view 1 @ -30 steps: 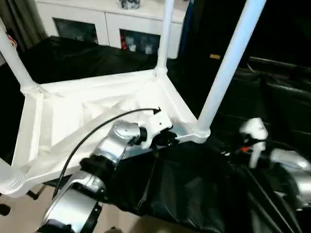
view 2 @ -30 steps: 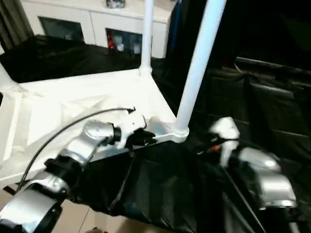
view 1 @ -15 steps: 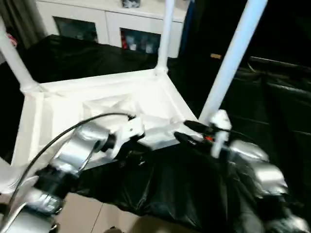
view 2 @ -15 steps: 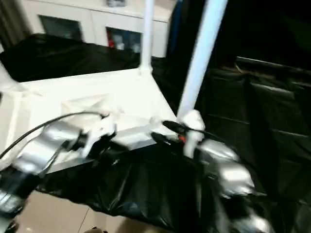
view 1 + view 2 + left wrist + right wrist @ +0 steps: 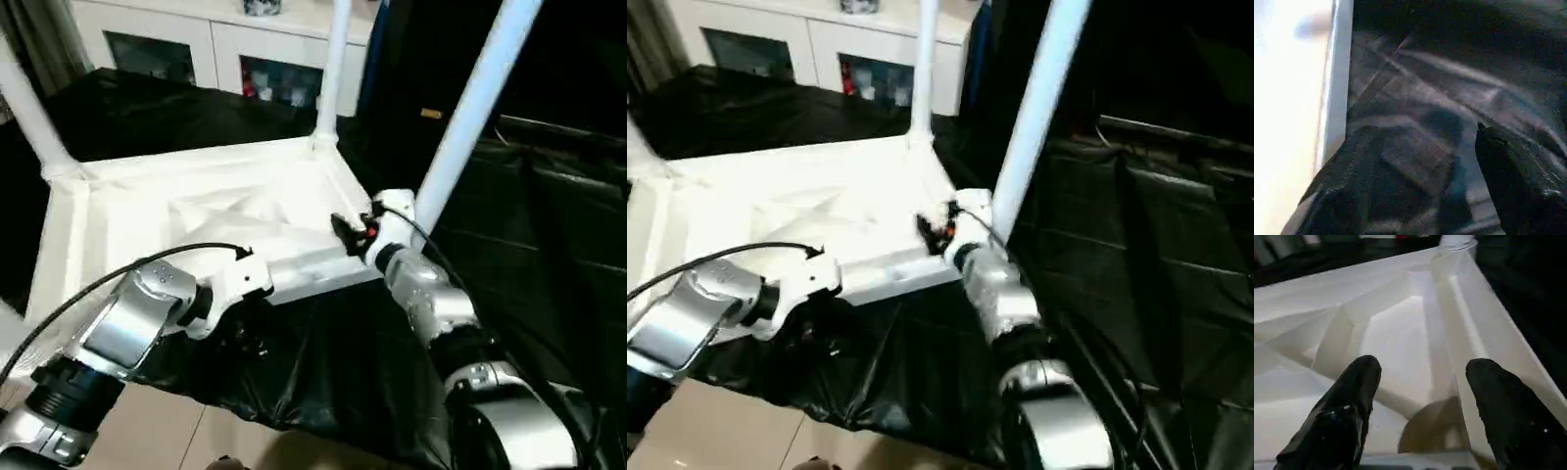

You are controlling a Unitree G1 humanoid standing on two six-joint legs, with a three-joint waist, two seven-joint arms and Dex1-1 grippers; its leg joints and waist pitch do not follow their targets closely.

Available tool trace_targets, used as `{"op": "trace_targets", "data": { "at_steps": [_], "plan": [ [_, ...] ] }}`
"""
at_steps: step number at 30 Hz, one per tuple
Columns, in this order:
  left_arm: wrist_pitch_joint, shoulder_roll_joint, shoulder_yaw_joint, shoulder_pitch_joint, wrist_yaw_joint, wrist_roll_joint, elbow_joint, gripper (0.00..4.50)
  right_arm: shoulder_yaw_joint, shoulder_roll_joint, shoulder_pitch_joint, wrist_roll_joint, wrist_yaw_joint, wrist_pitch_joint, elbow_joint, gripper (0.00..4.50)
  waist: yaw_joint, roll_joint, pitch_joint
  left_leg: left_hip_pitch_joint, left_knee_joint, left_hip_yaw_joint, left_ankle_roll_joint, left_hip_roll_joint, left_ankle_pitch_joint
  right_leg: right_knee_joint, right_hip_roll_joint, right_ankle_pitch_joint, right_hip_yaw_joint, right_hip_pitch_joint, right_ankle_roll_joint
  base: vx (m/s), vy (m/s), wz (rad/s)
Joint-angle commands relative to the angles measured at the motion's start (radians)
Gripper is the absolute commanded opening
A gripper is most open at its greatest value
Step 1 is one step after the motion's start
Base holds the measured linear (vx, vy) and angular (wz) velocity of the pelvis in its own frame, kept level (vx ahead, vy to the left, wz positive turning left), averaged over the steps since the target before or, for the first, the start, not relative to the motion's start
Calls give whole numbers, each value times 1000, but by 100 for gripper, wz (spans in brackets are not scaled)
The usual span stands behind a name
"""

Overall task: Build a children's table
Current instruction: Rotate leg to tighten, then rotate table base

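One all-white plastic children's table (image 5: 196, 211) lies upside down in front of me on a black plastic sheet (image 5: 343, 362), its ribbed hollow underside facing up. I count three long tapered white legs standing up from its corner sockets: one at the far right corner (image 5: 331, 73), one at the near right corner (image 5: 470, 117), one at the far left corner (image 5: 29, 117). The near left corner is cut off at the edge of my view, so I cannot tell about a fourth.

I have two grippers. My right gripper (image 5: 1422, 377) hangs over the underside just beside the near right leg, its two black fingers (image 5: 1352, 401) partly open with nothing between them but the white ribs below. My left gripper (image 5: 1420, 161) sits off the near edge of the tabletop, over the black sheet, its fingers also standing apart and empty; the white rim of the table runs just beside it.

Behind the table, at the far side, stands one white cabinet with glass doors (image 5: 225, 59). A black cable (image 5: 108, 279) loops over my left forearm, and my right forearm crosses in front of the near right corner, hiding that socket.
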State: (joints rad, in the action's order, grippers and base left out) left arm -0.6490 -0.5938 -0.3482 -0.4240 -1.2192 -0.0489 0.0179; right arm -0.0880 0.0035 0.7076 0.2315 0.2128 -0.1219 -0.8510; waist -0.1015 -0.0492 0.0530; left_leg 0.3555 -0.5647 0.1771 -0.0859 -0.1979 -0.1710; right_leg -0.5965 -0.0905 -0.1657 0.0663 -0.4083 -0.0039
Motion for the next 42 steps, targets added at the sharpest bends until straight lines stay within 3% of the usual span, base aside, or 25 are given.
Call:
{"op": "trace_targets", "data": {
  "at_steps": [1, 6, 9, 12, 14, 16, 17, 19, 20, 21, 25, 27, 28, 31, 32, 35, 36, 37, 40, 42],
  "plan": [
    [-4, -27, 12, -8, 38, -38, -6, 380, -75, -62, 6, 13, -58, 37, -49, 323, 5, 26, -64, -16, 70, 0, -44, -23, -232, 48, -43, -168, -44, 41, -184, 0, 0, 0],
    [2, -27, 24, -24, 88, -41, 3, 412, -118, -115, 27, 11, -82, 78, -111, 323, -8, 20, -68, -15, 63, 4, -40, -21, -205, 40, -38, -106, -42, 43, -197, 0, 0, 0],
    [53, 14, 51, -52, 165, -44, 60, 448, -137, -178, 23, 9, -100, 100, -132, 323, -11, 23, -70, -15, 58, 6, -37, -18, -192, 39, -34, -72, -41, 43, -202, 0, 0, 0],
    [80, 34, 63, -60, 203, -48, 86, 448, -145, -208, 20, 9, -103, 111, -140, 323, -12, 17, -70, -3, 57, 4, -28, -16, -197, 40, -38, -91, -40, 52, -199, 0, 0, 0],
    [109, 61, 80, -61, 246, -43, 105, 448, -159, -246, 10, 8, -101, 121, -143, 323, -11, 16, -71, -3, 56, 3, -26, -17, -200, 41, -40, -107, -40, 52, -193, 0, 0, 0],
    [127, 89, 99, -53, 282, -24, 108, 448, -172, -282, -1, 1, -92, 134, -150, 323, -13, 23, -72, -4, 54, 2, -26, -18, -208, 42, -40, -116, -39, 52, -190, 0, 0, 0],
    [131, 93, 101, -51, 288, -18, 107, 448, -174, -289, -2, -1, -90, 139, -154, 323, -13, 18, -71, -3, 53, 3, -25, -18, -210, 43, -39, -114, -38, 51, -192, 0, 0, 0],
    [151, 135, 134, -25, 331, 10, 87, 448, -174, -307, -20, -3, -64, 142, -135, 323, -12, 19, -71, 1, 52, 2, -22, -17, -213, 43, -38, -114, -37, 54, -194, 0, 0, 0],
    [197, 168, 159, 5, 364, 33, 67, 448, -167, -314, -36, -2, -32, 141, -109, 323, -8, 30, -70, 4, 51, 0, -20, -16, -228, 47, -38, -119, -36, 56, -196, 0, 0, 0],
    [214, 179, 167, 15, 375, 41, 61, 448, -163, -315, -41, 0, -21, 141, -100, 323, -5, 19, -70, 9, 51, -1, -11, -16, -226, 49, -40, -121, -35, 61, -195, 0, 0, 0],
    [302, 266, 241, 99, 474, 93, 6, 448, -126, -303, -107, 14, 85, 120, 35, 323, -3, 19, -71, 11, 50, -1, 14, -20, -220, 51, -41, -141, -34, 60, -196, 0, 0, 0],
    [311, 310, 273, 187, 574, 77, -45, 448, -69, -296, -205, 22, 161, 77, 202, 323, 8, 13, -63, 18, 55, -4, 32, -26, -242, 61, -38, -192, -32, 62, -166, 0, 0, 0],
    [321, 343, 309, 230, 634, 85, -71, 448, -32, -301, -266, 27, 189, 54, 295, 323, 8, 15, -64, 14, 56, -2, 33, -25, -252, 66, -37, -229, -31, 58, -158, 0, 0, 0],
    [327, 374, 345, 266, 678, 96, -100, 448, -7, -306, -320, 41, 211, 25, 378, 323, 8, 17, -61, 9, 57, -3, 26, -28, -287, 78, -35, -311, -34, 49, -136, 0, 0, 0],
    [340, 397, 369, 303, 710, 100, -130, 448, 15, -313, -375, 54, 230, -3, 460, 323, 9, 18, -60, 4, 59, -4, 22, -27, -313, 81, -33, -342, -34, 43, -132, 0, 0, 0],
    [362, 418, 389, 352, 745, 101, -160, 448, 38, -322, -445, 66, 248, -39, 559, 323, 8, 20, -53, 5, 64, -8, 18, -30, -357, 89, -31, -378, -34, 40, -109, 0, 0, 0],
    [387, 421, 384, 405, 752, 100, -186, 448, 58, -330, -504, 62, 263, -60, 631, 323, 7, 22, -54, 4, 65, -11, 15, -29, -369, 93, -31, -395, -34, 39, -92, 0, 0, 0],
    [389, 423, 384, 416, 756, 99, -191, 448, 61, -330, -516, 61, 264, -65, 645, 323, 5, 21, -54, 6, 66, -10, 16, -31, -369, 94, -32, -389, -35, 40, -87, 0, 0, 0],
    [386, 445, 396, 493, 814, 95, -230, 448, 65, -326, -598, 51, 249, -130, 759, 323, 6, 31, -52, 6, 69, -13, 9, -31, -386, 94, -29, -384, -37, 37, -81, 0, 0, 0],
    [423, 463, 433, 527, 881, 70, -244, 448, 64, -314, -629, 56, 220, -161, 801, 323, 8, 29, -51, 9, 69, -12, 9, -29, -396, 97, -28, -379, -37, 36, -78, 0, 0, 0]
  ]
}}
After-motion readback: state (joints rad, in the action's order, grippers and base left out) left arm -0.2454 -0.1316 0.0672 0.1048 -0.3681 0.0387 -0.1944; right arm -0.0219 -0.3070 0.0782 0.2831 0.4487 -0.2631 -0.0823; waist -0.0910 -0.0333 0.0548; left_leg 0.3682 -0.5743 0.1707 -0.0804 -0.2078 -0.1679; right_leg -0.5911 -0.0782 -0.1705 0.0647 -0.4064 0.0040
